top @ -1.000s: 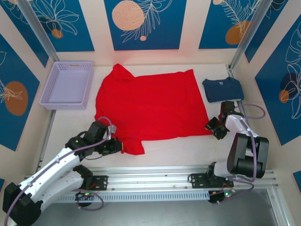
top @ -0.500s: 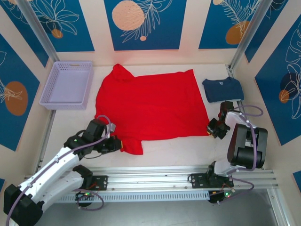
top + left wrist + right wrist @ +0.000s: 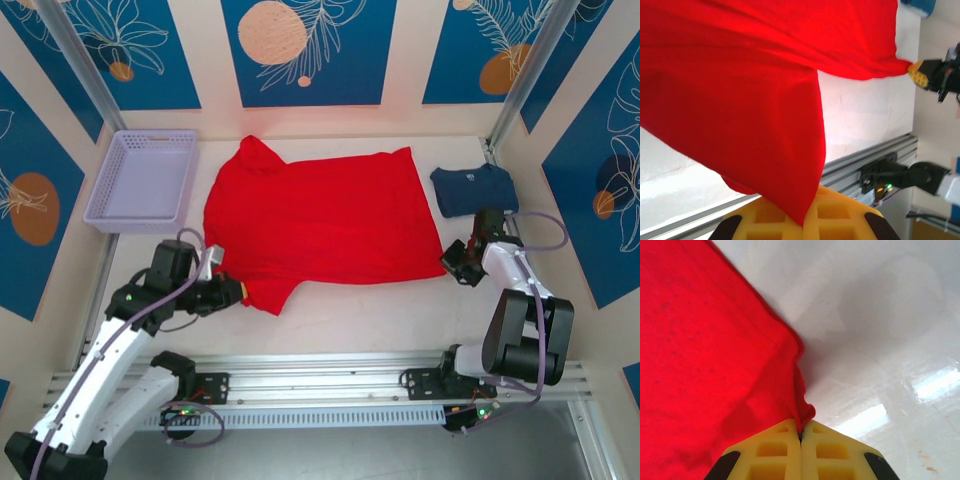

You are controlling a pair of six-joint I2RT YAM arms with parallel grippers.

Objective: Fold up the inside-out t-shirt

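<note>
i see 3 things on the pale table (image 3: 380, 310). the red t-shirt (image 3: 320, 215) is spread across its middle. a lavender basket (image 3: 135, 226) sits far left, a folded navy t-shirt (image 3: 475, 190) far right.

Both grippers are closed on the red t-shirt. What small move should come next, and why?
Probably lift both together a little. The left gripper pinches the red t-shirt at its near left corner, the right gripper at its near right corner, and the rest lies flat, so lifting frees the near edge to fold.
</note>
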